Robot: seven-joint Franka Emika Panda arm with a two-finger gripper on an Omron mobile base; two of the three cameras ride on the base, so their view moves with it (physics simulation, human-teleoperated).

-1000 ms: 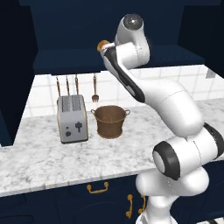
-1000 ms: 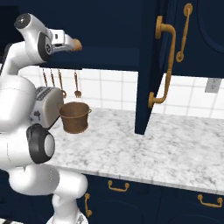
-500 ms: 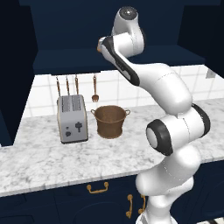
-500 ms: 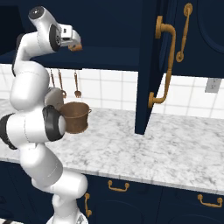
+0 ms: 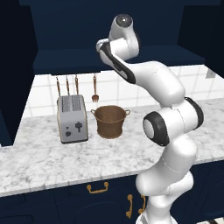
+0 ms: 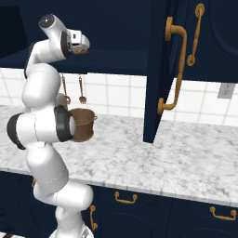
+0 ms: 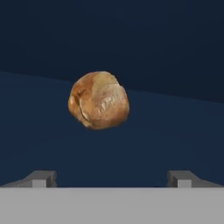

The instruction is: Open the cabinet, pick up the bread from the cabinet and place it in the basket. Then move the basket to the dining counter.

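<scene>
In our hand view, the left fingertip (image 7: 40,178) stands wide apart from the right one, nothing between them. The bread (image 7: 99,100), a round roll, lies straight ahead on the cabinet (image 7: 131,140) shelf, slightly left of centre.

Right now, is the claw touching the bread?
Apart. The hand view shows the bread ahead of the open claw, with dark shelf between roll and fingertips.
</scene>
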